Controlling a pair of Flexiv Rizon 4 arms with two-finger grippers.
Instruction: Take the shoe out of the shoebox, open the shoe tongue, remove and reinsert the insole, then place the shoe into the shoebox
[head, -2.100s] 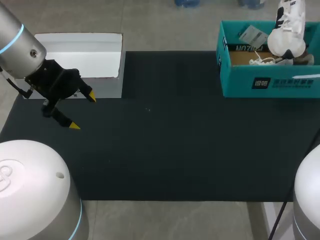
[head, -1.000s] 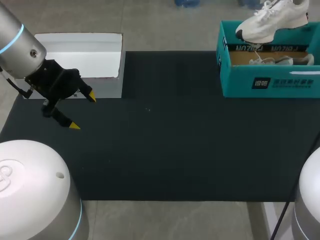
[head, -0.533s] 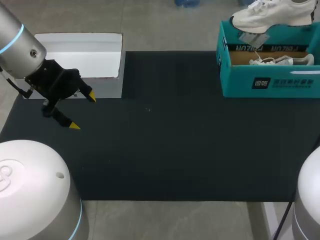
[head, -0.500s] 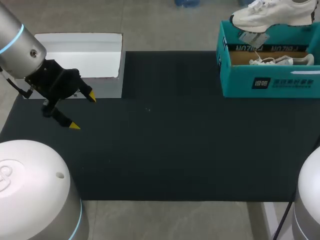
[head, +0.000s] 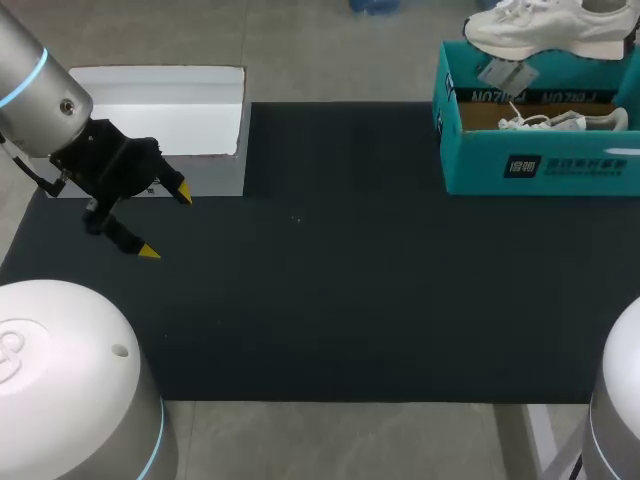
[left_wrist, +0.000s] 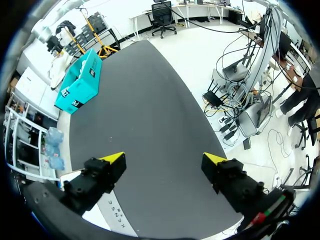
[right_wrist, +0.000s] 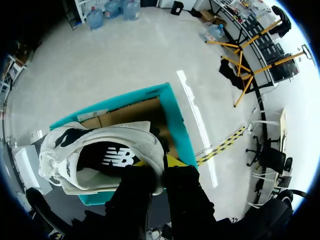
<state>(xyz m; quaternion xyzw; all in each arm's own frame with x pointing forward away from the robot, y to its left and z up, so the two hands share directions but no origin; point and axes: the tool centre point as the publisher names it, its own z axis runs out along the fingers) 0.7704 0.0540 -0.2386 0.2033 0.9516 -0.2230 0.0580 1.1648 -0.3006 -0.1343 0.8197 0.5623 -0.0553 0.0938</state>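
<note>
While one shoe (head: 545, 30) hangs, second shoe (head: 545, 122) boxed

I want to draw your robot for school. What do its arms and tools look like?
The left arm is smooth, round and silvery grey, with a glowing blue ring. The left tool is black and boxy, with two fingers ending in pointy yellow tips. The right tool has thick black fingers too, with a yellow tip showing.

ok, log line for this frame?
shoe held above shoebox | right jaws: shut on shoe | left jaws: open, over mat | second shoe: in shoebox
</note>
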